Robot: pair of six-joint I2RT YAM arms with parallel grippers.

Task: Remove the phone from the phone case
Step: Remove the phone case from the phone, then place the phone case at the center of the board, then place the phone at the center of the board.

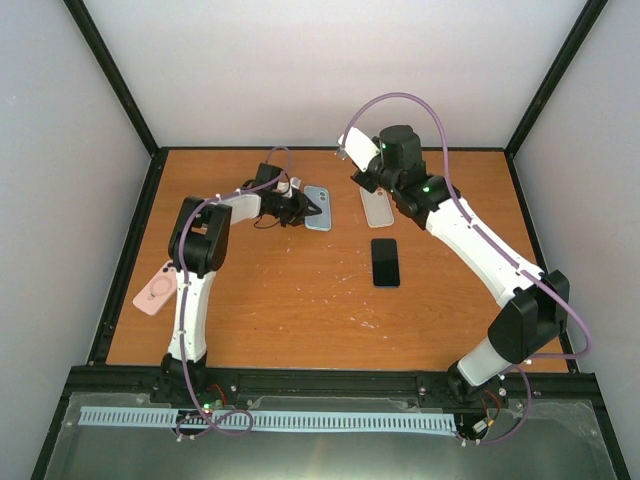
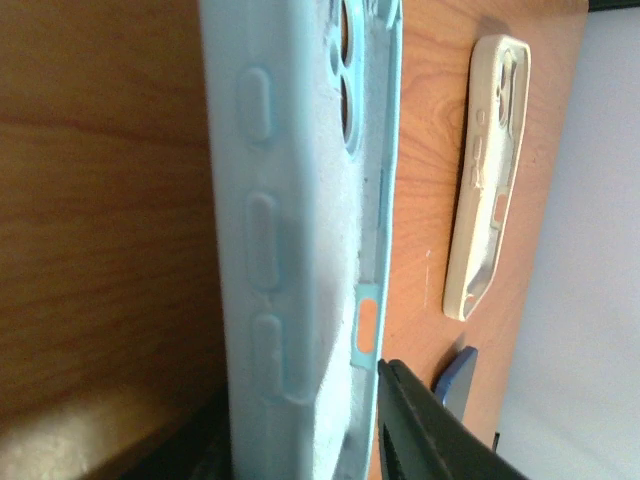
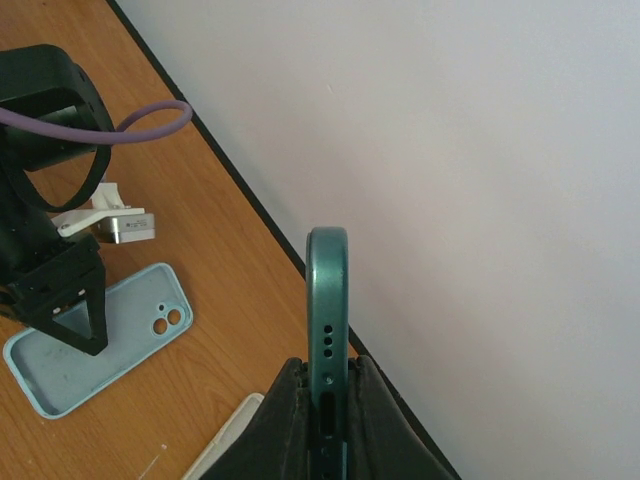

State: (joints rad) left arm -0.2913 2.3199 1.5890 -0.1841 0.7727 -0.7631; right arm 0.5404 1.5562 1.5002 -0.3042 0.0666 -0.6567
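My right gripper (image 3: 327, 362) is raised near the back wall and shut on a green phone (image 3: 328, 290), seen edge-on with its ports showing. In the top view that gripper (image 1: 352, 152) hangs over the back of the table. The empty light blue phone case (image 1: 318, 208) lies on the wood, camera holes up (image 3: 100, 340). My left gripper (image 1: 303, 208) is at its left end. Up close, the case (image 2: 300, 200) lies at the jaws, and the right finger (image 2: 430, 430) is at its rim. Whether the jaws press it does not show.
A whitish empty case (image 1: 377, 207) lies right of the blue one (image 2: 490, 170). A black phone (image 1: 385, 262) rests face up mid-table. A pink case (image 1: 157, 288) lies near the table's left edge. White walls and a black frame ring the table.
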